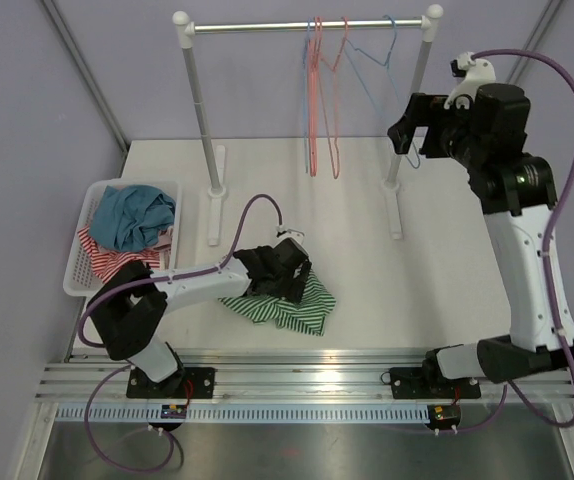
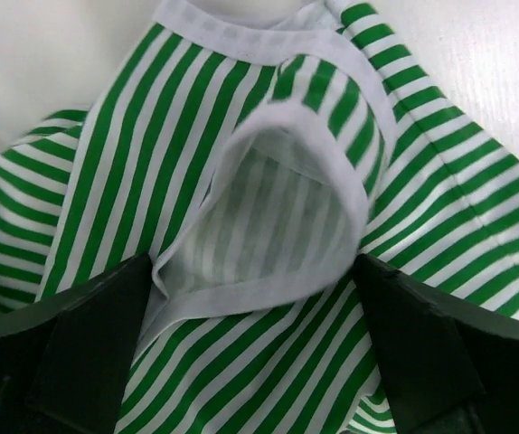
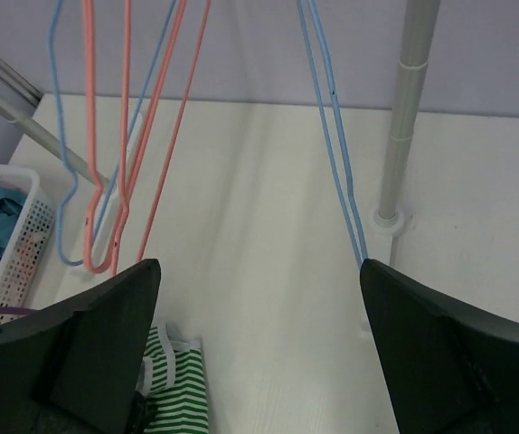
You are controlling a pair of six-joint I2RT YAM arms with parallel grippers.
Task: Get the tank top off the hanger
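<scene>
The green-and-white striped tank top (image 1: 292, 305) lies crumpled on the table, off any hanger. My left gripper (image 1: 289, 277) is low over it, jaws wide open. In the left wrist view the striped cloth (image 2: 241, 163) with its white-trimmed opening fills the gap between my fingers (image 2: 88, 353). My right gripper (image 1: 405, 135) is open and empty, raised near the rail, next to a bare blue hanger (image 1: 377, 50). In the right wrist view the blue hanger (image 3: 336, 154) hangs by my right finger and the tank top (image 3: 174, 398) shows far below.
A white rack (image 1: 257, 27) stands at the back with bare pink hangers (image 1: 317, 100) and the blue one. A white basket (image 1: 77, 260) holding blue and red-striped clothes sits at the left. The rack's right post (image 3: 406, 117) stands close to my right gripper (image 3: 259, 271).
</scene>
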